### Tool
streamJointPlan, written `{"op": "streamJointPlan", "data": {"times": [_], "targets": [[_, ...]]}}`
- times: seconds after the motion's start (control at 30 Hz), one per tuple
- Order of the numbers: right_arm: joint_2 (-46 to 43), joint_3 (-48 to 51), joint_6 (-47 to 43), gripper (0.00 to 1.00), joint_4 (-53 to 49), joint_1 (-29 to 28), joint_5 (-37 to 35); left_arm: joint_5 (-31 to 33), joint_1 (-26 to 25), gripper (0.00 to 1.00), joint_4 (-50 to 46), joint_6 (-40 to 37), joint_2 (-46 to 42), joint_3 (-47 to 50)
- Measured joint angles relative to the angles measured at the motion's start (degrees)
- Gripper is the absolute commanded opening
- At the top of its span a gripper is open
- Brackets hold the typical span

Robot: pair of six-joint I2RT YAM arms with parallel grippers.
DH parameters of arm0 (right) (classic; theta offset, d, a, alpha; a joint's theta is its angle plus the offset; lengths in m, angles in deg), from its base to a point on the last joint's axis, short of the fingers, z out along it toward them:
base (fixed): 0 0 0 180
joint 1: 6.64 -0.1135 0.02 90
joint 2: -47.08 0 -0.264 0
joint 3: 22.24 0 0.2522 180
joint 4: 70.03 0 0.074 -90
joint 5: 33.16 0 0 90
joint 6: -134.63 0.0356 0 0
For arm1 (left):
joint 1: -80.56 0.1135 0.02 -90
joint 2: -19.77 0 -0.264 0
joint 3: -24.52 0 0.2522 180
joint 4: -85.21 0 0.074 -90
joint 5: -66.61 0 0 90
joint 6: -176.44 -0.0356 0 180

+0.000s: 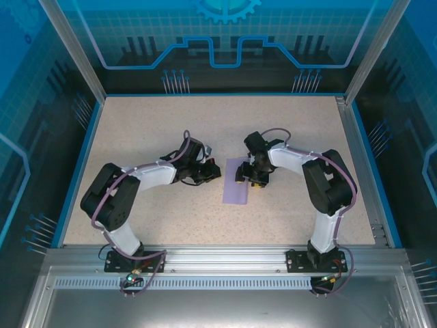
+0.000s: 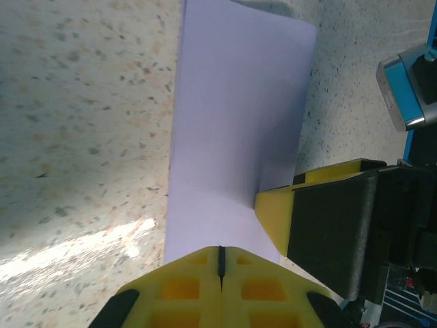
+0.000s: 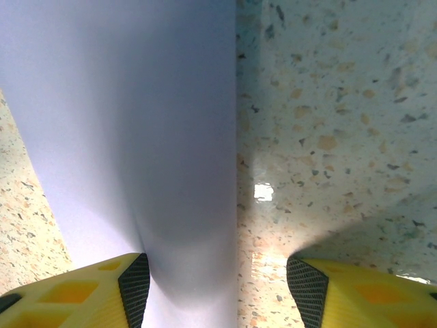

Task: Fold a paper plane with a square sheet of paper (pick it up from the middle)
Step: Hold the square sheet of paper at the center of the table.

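The pale-purple sheet of paper [image 1: 236,182] lies at the table's middle as a narrow strip, doubled over along its length. In the right wrist view the paper [image 3: 123,137] bulges up in a soft rounded fold, with its right edge straight. My right gripper [image 3: 218,294] is open over it: one finger is on the paper side, the other over bare table. My left gripper [image 2: 220,251] is shut, and its joined tips are raised at the far end of the paper [image 2: 235,123]. The right gripper's finger [image 2: 321,229] stands close beside them. From above, the left gripper [image 1: 216,171] and right gripper [image 1: 250,175] flank the strip's top.
The speckled table [image 1: 150,130] is bounded by a blue rim and aluminium posts [image 1: 72,48]. Glass enclosure walls stand at the back and sides. A metal rail [image 1: 225,256] carries both arm bases at the near edge.
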Motion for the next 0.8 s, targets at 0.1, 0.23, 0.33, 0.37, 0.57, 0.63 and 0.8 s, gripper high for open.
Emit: {"op": "streamJointPlan", "data": {"times": [0.1, 0.23, 0.33, 0.37, 0.57, 0.63, 0.8], "targets": [[0.09, -0.17, 0.0, 0.62, -0.22, 0.0, 0.0, -1.27, -0.46, 0.0, 0.96, 0.04, 1.95, -1.11], [0.24, -0.26, 0.0, 0.62, -0.33, 0.0, -0.07, -2.05, -1.29, 0.0, 1.36, 0.0, 4.0, -2.95], [0.31, -0.31, 0.0, 0.62, -0.37, 0.0, -0.09, -2.51, -1.77, 0.0, 1.55, -0.11, 5.66, -4.2], [0.31, -0.31, 0.0, 0.62, -0.37, 0.0, -0.09, -2.56, -1.88, 0.0, 1.55, -0.11, 6.19, -4.42], [0.31, -0.33, 0.0, 0.62, -0.39, 0.0, -0.11, -2.71, -2.23, 0.0, 1.51, -0.11, 8.33, -5.03], [0.31, -0.33, 0.0, 0.62, -0.39, 0.0, -0.11, -2.71, -2.34, 0.0, 1.51, -0.11, 9.11, -5.4], [0.31, -0.33, 0.0, 0.62, -0.39, 0.0, -0.11, -2.71, -2.49, 0.0, 1.51, -0.13, 10.67, -5.73]]}}
